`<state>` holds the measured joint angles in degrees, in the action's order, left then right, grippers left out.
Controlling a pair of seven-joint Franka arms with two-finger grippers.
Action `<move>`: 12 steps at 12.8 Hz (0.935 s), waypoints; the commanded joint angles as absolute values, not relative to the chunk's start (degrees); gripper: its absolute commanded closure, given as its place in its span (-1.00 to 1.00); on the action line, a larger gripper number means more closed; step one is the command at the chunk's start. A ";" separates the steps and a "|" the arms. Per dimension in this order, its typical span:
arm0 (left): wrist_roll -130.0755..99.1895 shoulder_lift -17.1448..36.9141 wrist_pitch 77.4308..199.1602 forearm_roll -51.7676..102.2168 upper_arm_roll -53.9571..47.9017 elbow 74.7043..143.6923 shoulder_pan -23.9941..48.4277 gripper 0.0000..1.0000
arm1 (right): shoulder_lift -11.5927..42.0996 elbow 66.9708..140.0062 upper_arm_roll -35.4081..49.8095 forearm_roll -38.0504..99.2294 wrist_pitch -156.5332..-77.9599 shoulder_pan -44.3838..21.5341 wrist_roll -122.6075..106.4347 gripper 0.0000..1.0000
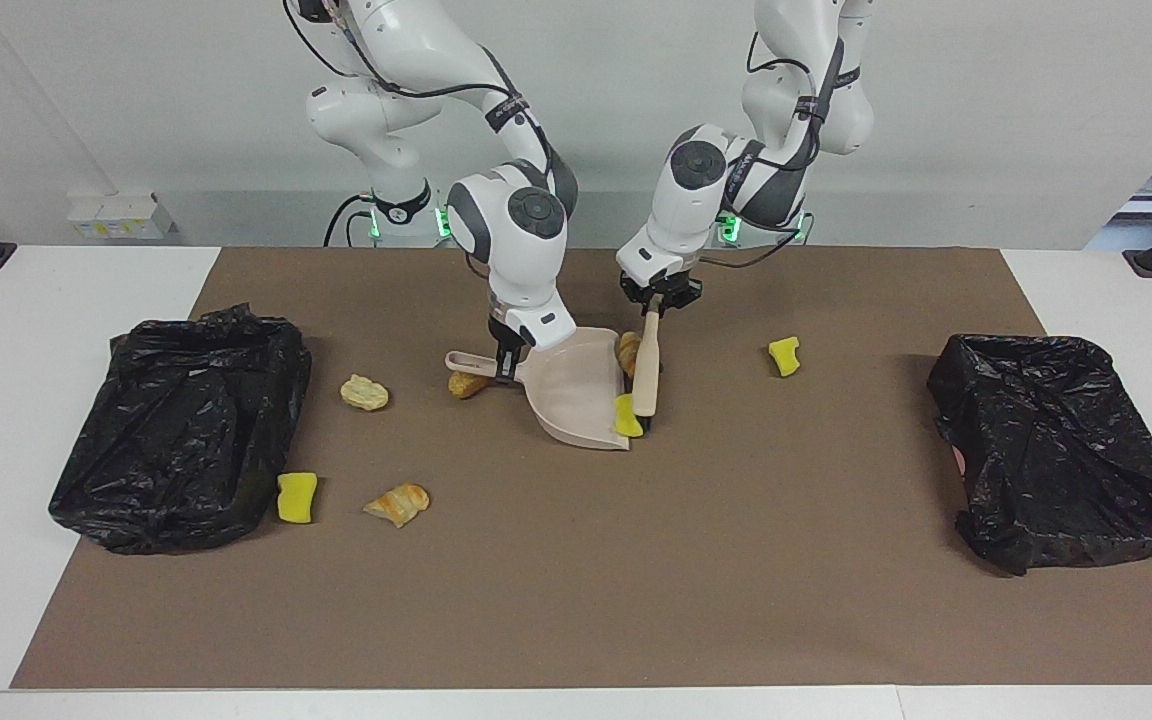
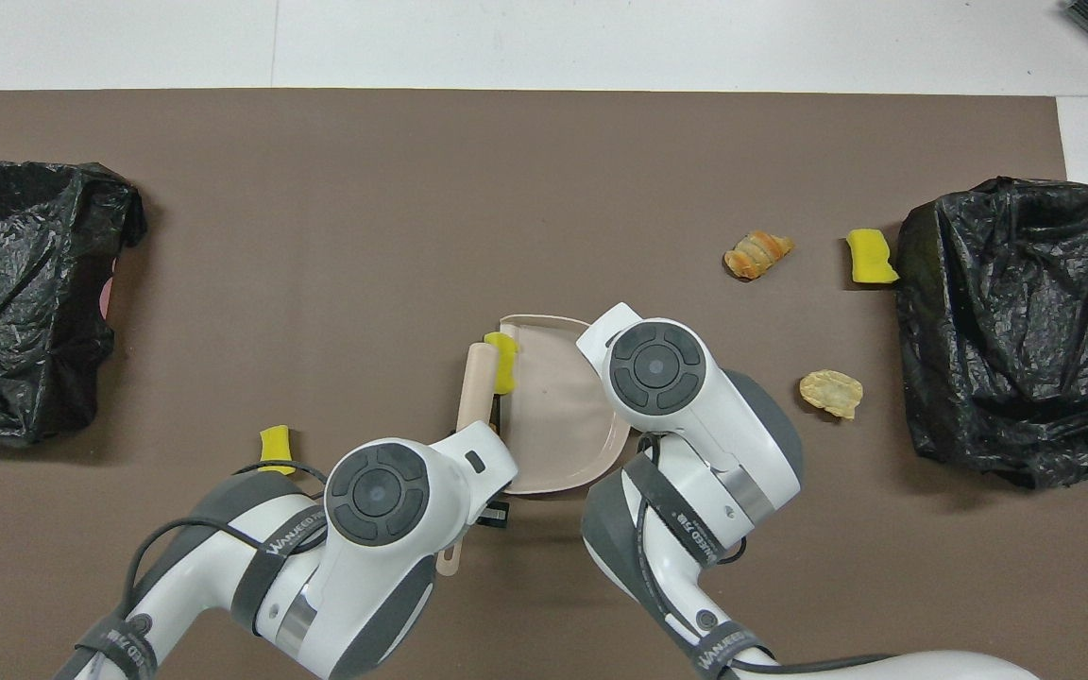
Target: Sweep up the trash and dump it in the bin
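A yellow sponge chunk (image 1: 626,415) sat at the open lip of the beige dustpan (image 1: 571,395), pressed there by the head of the beige brush (image 1: 647,375); a golden-brown croissant bit (image 1: 627,352) lay against the pan's same edge, nearer the robots. The left gripper (image 1: 654,298) was clamped shut on the brush handle, the brush slanting down to the mat. The right gripper (image 1: 506,358) was closed on the dustpan handle, with a brown bread bit (image 1: 468,384) lying just beside it.

Another sponge chunk (image 1: 784,355) lay alone toward the left arm's end of the brown mat (image 1: 576,560). Toward the right arm's end lay a pale bread piece (image 1: 364,392), a croissant piece (image 1: 397,502) and a third sponge chunk (image 1: 297,497), this last touching the black bin bag (image 1: 176,430). A second black bag (image 1: 1061,450) sat at the mat's left-arm end.
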<state>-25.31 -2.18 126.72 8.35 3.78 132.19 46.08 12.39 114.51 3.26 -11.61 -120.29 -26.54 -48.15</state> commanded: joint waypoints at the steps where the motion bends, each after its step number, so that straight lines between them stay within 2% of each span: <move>1: -29.25 -2.64 127.35 10.02 4.48 131.05 50.44 1.00 | 15.91 114.61 3.78 -11.69 -126.21 -27.69 -43.07 1.00; 8: -41.99 -4.57 121.57 9.41 5.18 127.70 49.14 1.00 | 16.00 114.52 3.78 -11.69 -124.29 -26.63 -47.02 1.00; 12: -47.27 -4.57 115.50 5.46 5.27 127.70 43.17 1.00 | 15.47 114.08 3.69 -13.45 -121.38 -28.47 -46.23 1.00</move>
<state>-44.69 -3.70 118.57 7.67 5.48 127.66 45.80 12.69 114.54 3.11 -13.03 -120.10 -26.97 -48.52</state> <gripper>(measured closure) 0.740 0.683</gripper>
